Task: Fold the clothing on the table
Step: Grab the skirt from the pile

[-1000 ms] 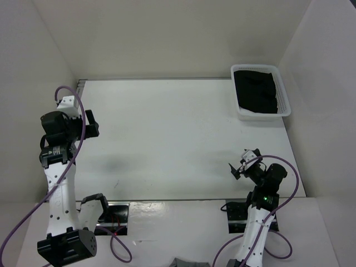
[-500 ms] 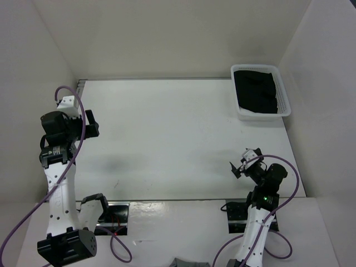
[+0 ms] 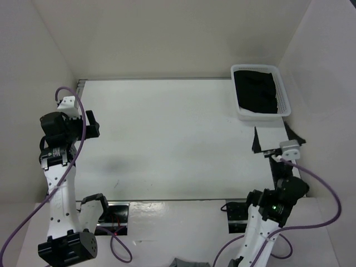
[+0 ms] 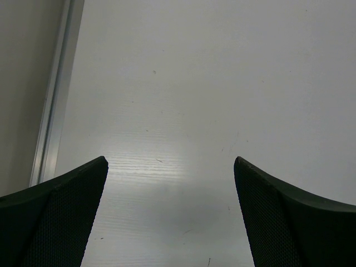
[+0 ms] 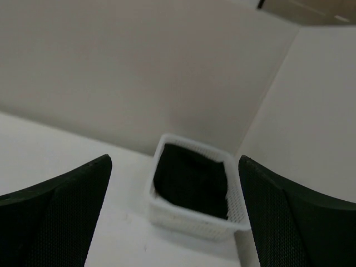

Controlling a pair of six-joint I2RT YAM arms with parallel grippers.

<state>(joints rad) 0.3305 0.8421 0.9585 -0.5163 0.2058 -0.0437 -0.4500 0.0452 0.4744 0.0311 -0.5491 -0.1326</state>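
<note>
The black fabric clothing (image 3: 255, 92) is not spread on the large flat white bench (image 3: 167, 139). It lies bunched inside the white mesh plastic basket (image 3: 261, 117), which stands in the far right corner of the bench, close to the white side wall (image 3: 322, 83). The clothing fills most of the basket, and nothing touches it.

The left claw (image 3: 92, 125) is near the left edge of the bench, about halfway along it, well apart from the basket. Its two dark fingers (image 4: 55, 217) are spread wide with nothing between them. In the left wrist view the left claw (image 4: 169, 161) shows only bare bench surface under it, and a metal strip (image 4: 53, 111) runs along the bench edge at the left.

The right claw (image 3: 275, 139) is near the right edge of the bench, on the near side of the basket but not touching it. It is also spread wide and holds nothing. In the right wrist view the right claw (image 5: 175, 158) looks toward the far right corner – the basket (image 5: 189, 222) with the clothing (image 5: 192, 181) appears between its fingers (image 5: 55, 217). A purple cable (image 3: 320, 183) loops from the right arm.
</note>
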